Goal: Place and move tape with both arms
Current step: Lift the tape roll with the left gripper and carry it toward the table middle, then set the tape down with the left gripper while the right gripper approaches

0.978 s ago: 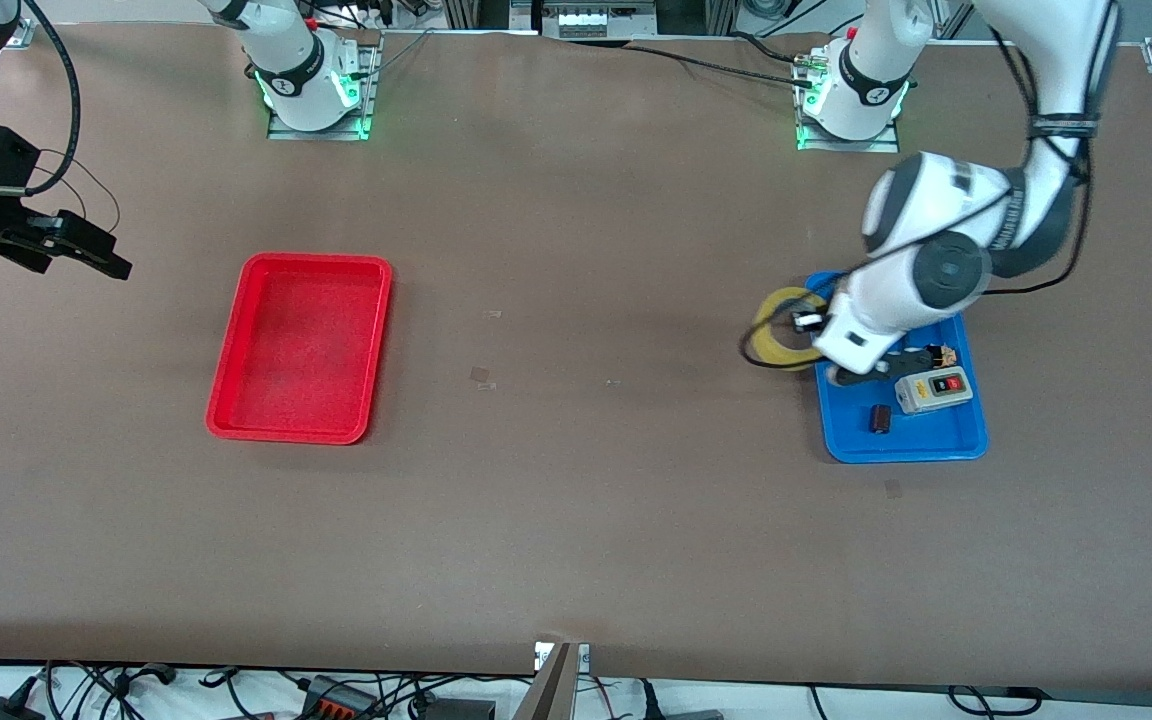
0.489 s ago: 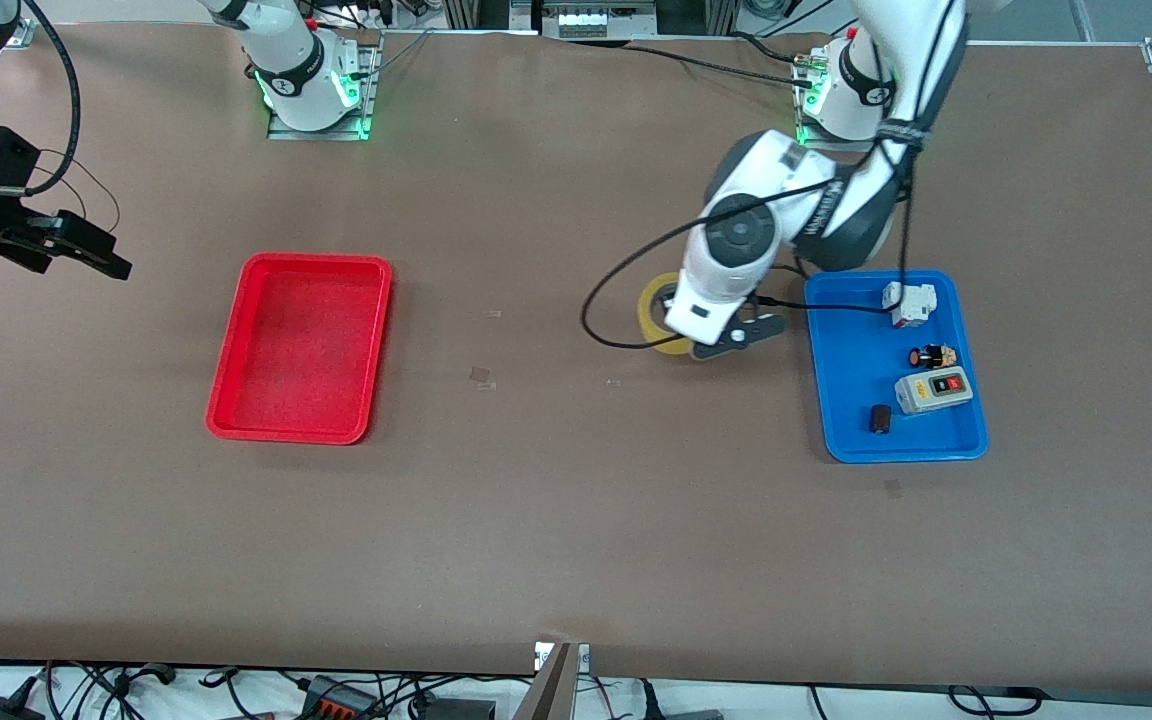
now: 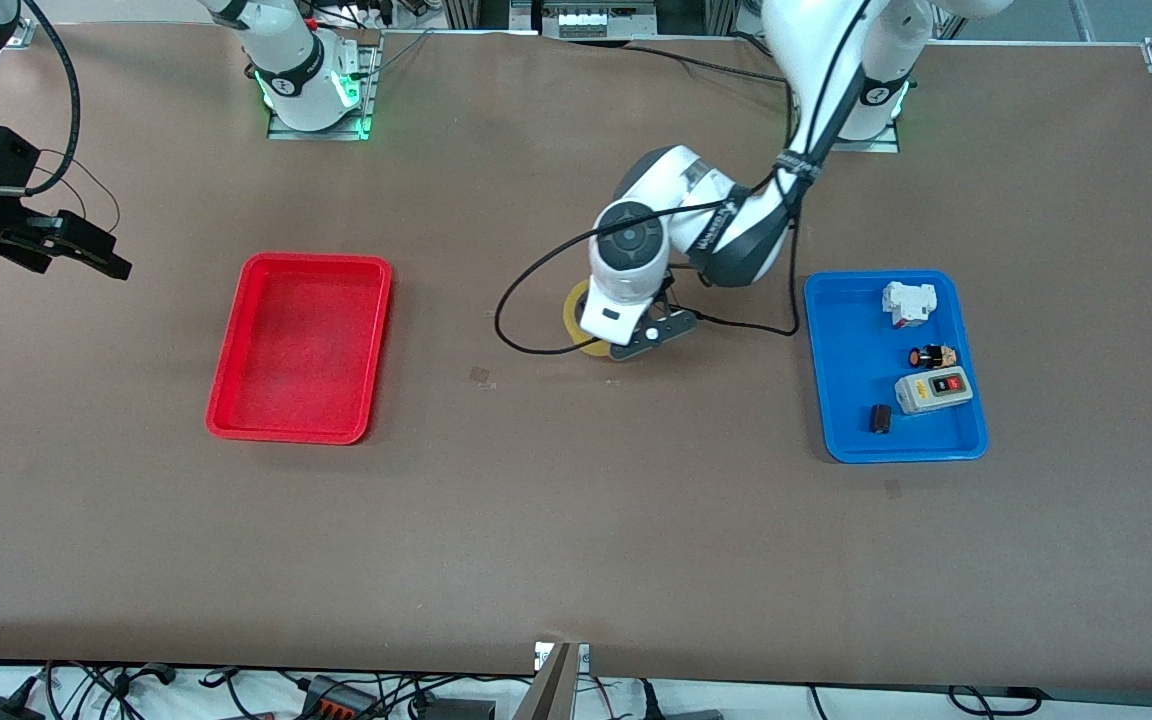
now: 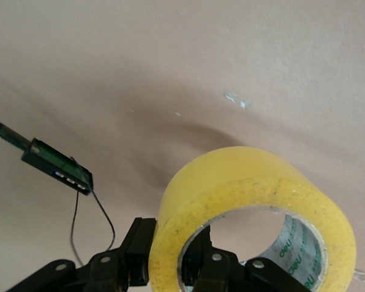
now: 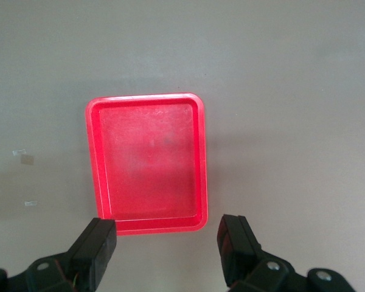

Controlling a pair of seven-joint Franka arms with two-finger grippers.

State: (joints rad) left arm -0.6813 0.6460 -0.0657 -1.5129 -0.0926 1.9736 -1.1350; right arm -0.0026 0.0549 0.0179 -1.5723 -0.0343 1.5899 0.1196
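Brown tabletop runs wide under both arms, and you can see the left gripper pinching the wall of the tape, one finger inside the hole. It hangs over bare table between the blue tray and the red tray, likely so the other arm can reach it. Your right gripper waits high over the red tray, fingers spread and holding nothing.

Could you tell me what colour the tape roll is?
Translucent yellow; the tape shows best in the left wrist view.
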